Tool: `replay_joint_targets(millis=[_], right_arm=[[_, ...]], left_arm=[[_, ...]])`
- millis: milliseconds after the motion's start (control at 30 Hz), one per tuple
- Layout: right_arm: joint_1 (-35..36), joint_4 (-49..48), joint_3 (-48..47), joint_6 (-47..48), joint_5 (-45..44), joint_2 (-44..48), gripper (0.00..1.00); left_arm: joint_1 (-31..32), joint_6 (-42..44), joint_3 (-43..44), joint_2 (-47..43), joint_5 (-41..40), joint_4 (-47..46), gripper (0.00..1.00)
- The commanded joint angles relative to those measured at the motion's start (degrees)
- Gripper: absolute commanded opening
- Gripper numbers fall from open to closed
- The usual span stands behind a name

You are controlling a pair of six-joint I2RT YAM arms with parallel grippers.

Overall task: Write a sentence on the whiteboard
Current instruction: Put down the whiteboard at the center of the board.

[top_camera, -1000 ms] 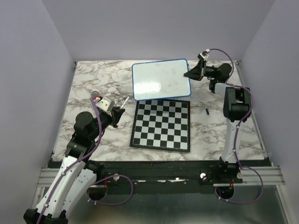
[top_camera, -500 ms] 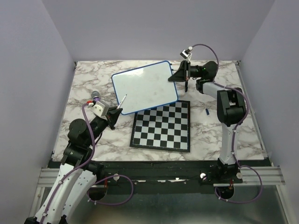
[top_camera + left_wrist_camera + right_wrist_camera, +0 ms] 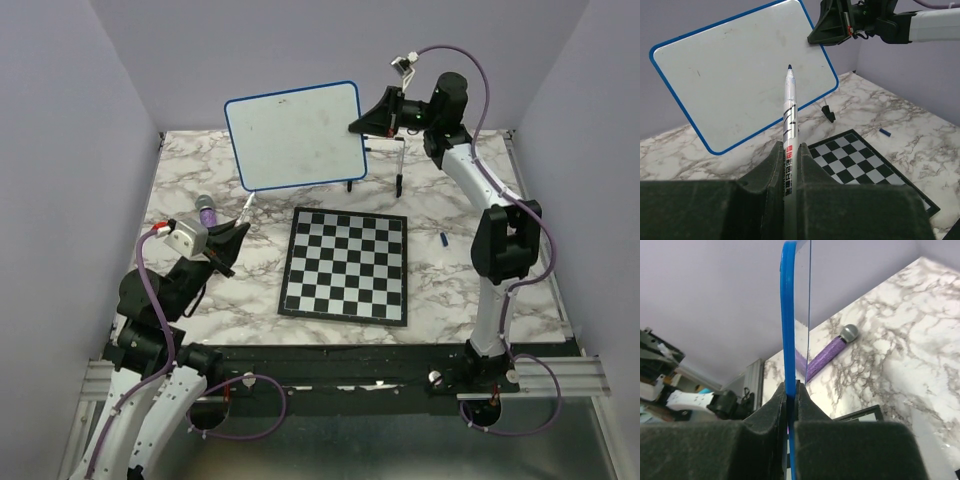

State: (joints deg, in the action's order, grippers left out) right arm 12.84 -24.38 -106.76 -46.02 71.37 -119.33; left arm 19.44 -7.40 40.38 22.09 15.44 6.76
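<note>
Marble tabletop [image 3: 190, 175] between lilac walls [image 3: 300, 50]; right fingers [image 3: 762, 440] clamp whiteboard [image 3: 295, 135] aloft; left fingers [image 3: 760, 187] clamp marker [image 3: 788, 120].

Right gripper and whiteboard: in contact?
Touching. Right wrist view: the whiteboard sits edge-on in the right gripper, jaws pressed against its blue rim.

We see the left fingers [image 3: 765, 175] closed around a white marker [image 3: 788, 115], its tip pointing ahead at the tilted whiteboard [image 3: 730, 75]. Right of the fingers, a chessboard [image 3: 860, 167] lies on the marble counter [image 3: 900, 115].
</note>
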Motion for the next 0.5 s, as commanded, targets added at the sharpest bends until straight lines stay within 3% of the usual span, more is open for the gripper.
replay_joint_targets(millis=[0, 267, 467], right_arm=[[1.3, 14.4, -0.1, 15.9, -10.5, 6.9, 0.00], [2.0, 23.7, 5.0, 34.1, -23.8, 12.5, 0.00], [1.9, 22.5, 13.4, 42.6, -29.2, 15.9, 0.00]], left_arm=[[-0.5, -1.8, 0.7, -0.4, -1.4, 0.4, 0.00], [-0.5, -3.1, -1.9, -1.0, -1.4, -0.9, 0.00], [-0.5, -3.4, -3.4, -1.2, -1.3, -1.4, 0.00]])
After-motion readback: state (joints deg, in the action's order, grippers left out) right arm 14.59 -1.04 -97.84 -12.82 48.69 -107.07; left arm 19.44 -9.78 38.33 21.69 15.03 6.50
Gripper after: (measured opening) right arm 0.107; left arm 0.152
